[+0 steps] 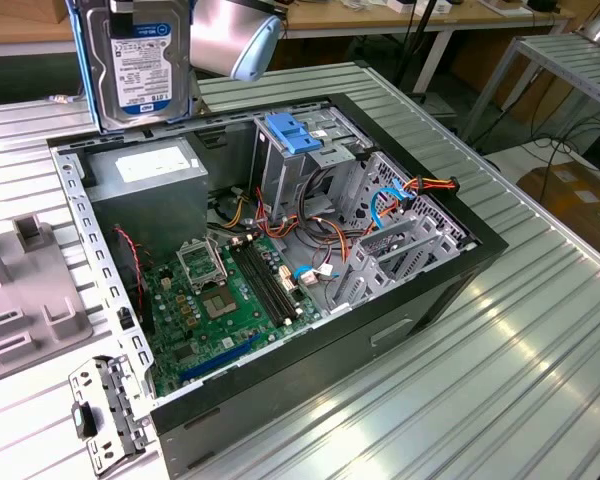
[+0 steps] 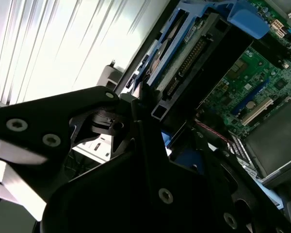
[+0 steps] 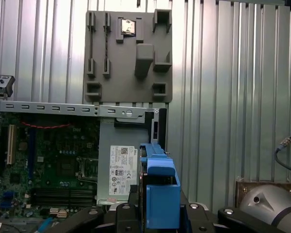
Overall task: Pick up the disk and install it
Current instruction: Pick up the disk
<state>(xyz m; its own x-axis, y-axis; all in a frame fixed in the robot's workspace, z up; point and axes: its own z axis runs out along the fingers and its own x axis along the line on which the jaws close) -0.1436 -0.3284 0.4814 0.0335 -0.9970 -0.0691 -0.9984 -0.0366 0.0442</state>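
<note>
The disk (image 1: 140, 60), a silver drive with a white and blue label and blue side rails, hangs upright in the air above the back corner of the open computer case (image 1: 420, 300), over the grey power-supply box (image 1: 150, 175). In the second wrist view my gripper (image 2: 146, 99) is shut on the disk (image 2: 189, 53), with its connector edge facing the camera. The first wrist view shows the disk's blue rail (image 3: 160, 191) edge-on between the black gripper (image 3: 157, 216) parts.
Inside the case a metal drive cage (image 1: 325, 165) carries a bare blue bracket (image 1: 292, 135), with cables and the motherboard (image 1: 230, 300) beside it. A grey fixture plate (image 1: 20, 290) and a small metal bracket (image 1: 105, 410) lie at the exterior view's left on the ribbed table (image 1: 480, 380).
</note>
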